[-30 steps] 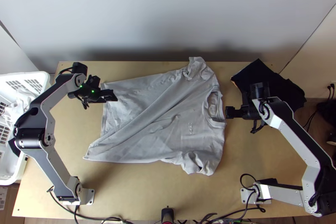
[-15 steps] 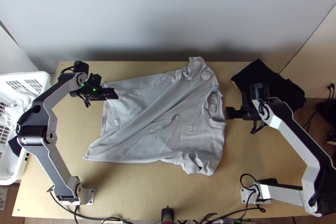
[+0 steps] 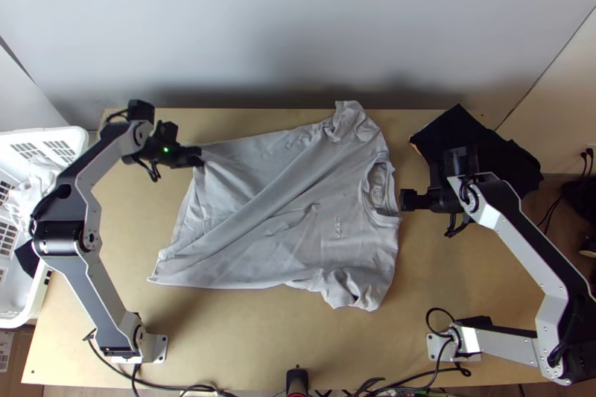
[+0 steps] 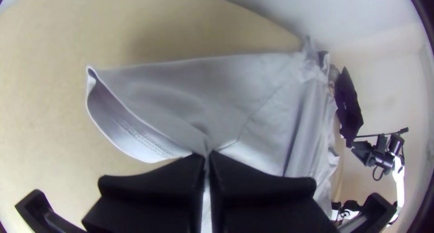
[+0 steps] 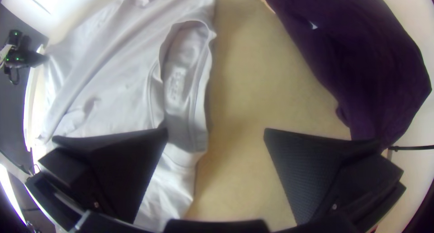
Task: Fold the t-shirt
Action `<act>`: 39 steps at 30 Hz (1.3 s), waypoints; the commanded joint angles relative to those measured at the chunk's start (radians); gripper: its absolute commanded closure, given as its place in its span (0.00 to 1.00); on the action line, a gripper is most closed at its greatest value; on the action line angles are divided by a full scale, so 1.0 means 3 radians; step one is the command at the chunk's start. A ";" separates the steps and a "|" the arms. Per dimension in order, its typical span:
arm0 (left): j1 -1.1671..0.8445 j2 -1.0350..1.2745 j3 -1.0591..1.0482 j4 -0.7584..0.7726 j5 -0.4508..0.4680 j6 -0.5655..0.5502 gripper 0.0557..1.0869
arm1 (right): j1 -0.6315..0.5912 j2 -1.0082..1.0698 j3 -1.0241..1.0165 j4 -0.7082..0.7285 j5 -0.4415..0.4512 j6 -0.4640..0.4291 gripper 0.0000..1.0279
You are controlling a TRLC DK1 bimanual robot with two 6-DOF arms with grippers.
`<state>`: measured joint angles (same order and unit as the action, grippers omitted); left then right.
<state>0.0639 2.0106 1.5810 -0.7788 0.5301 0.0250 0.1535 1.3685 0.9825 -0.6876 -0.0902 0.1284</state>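
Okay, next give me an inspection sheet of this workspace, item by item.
Surface: light wooden table, in use under the shirt.
Job's things: light grey fabric t-shirt, spread with long diagonal creases and rumpled sleeves, not folded.
Clutter: dark cloth heaped at the far right; white plastic basket holding pale cloth at the left edge.
Left end effector: black, two-fingered, shut on the shirt's hem, bunching it.
Right end effector: black, two-fingered, open beside the collar, gripping nothing.
Cables: black cables around the arm bases and along the near edge.
Surroundings: plain pale wall behind the table.
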 commanded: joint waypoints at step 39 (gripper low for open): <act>0.0073 0.0145 0.0334 -0.0948 0.0099 0.0571 0.05 | -0.0123 -0.0052 0.0095 -0.0065 -0.0011 -0.0085 0.04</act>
<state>0.1177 2.0335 1.6882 -1.0977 0.5575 0.2035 0.1154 1.3533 1.0130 -0.7074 -0.0937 0.1009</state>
